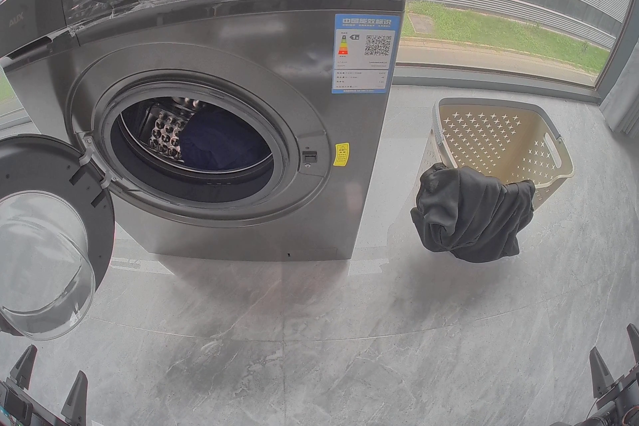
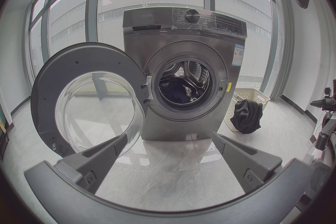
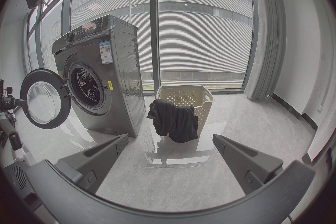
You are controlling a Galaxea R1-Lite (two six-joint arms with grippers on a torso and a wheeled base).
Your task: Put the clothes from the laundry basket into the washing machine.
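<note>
One dark garment (image 1: 472, 217) hangs over the laundry basket (image 1: 489, 103) rim, handy to grab; left gripper (image 2: 168, 140), right gripper (image 3: 168, 140) splayed empty

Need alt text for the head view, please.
A dark garment hangs over the near rim of the laundry basket, right of the washing machine. The machine's door stands open to the left, with dark blue cloth inside. The left gripper and right gripper are open and empty, low in the corners.
</note>
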